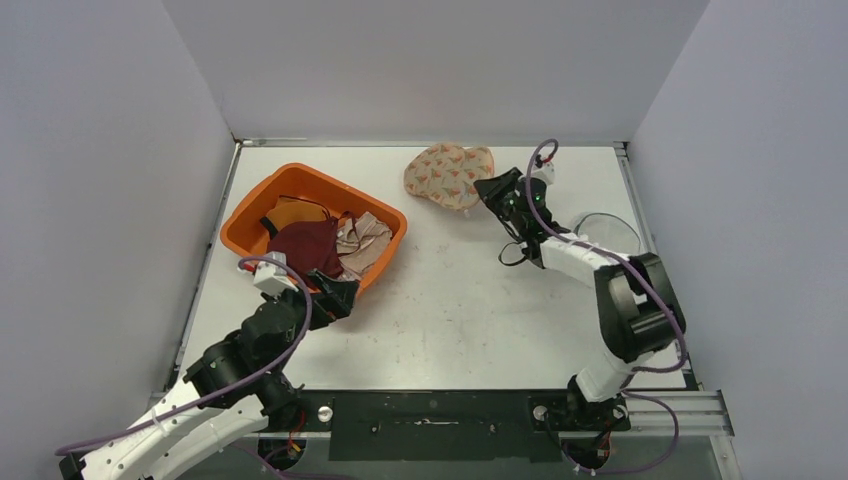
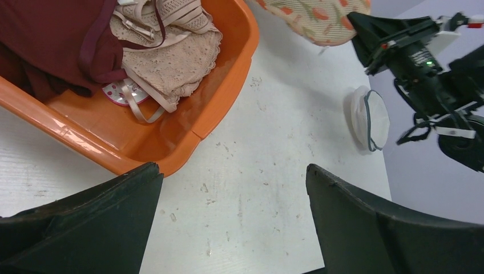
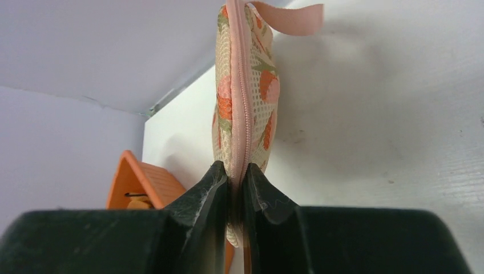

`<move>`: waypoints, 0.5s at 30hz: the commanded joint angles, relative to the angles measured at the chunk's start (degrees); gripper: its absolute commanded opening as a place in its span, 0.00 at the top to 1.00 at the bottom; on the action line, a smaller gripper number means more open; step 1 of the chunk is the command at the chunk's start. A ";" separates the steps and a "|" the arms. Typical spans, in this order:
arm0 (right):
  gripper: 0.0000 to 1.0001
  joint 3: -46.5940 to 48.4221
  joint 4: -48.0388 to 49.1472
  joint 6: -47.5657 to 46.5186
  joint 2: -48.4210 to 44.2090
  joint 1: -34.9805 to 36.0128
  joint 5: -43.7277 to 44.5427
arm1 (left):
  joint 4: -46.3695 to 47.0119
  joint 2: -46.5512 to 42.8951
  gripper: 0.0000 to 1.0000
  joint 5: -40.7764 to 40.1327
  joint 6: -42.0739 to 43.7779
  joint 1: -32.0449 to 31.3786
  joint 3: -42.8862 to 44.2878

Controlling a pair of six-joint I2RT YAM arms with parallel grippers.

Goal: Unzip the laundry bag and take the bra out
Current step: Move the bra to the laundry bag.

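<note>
Stretched toward the far edge of the bench (image 1: 450, 300), the right fingers (image 3: 208, 191) pinch the laundry bag (image 3: 242, 85) along its zipper, while the left fingers (image 2: 122, 200) gape wide beside the orange basket (image 2: 68, 137).

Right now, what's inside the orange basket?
The orange basket holds a maroon garment, a beige lace piece with straps and a mustard cloth. A polka-dot item peeks from under them; anything else beneath the pile is covered.

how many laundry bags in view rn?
2. The floral bag is near the far edge, pinched at its zip seam by the right gripper. The white round bag lies flat to the right of that gripper; it looks like mesh, not certain.
</note>
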 commanded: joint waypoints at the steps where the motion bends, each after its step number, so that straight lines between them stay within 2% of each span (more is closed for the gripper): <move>1: 0.95 -2.04 -5.24 -4.15 -13.24 1.46 3.63 | 2.52 0.71 0.04 1.72 1.58 0.40 1.86; 5: 0.95 -5.15 -11.96 -6.41 -24.03 3.29 6.08 | 5.32 2.40 0.04 3.98 0.91 0.50 1.23; 15: 0.95 -16.77 -25.03 -7.70 -49.50 7.12 5.63 | 16.45 8.36 0.04 14.66 2.97 1.00 0.17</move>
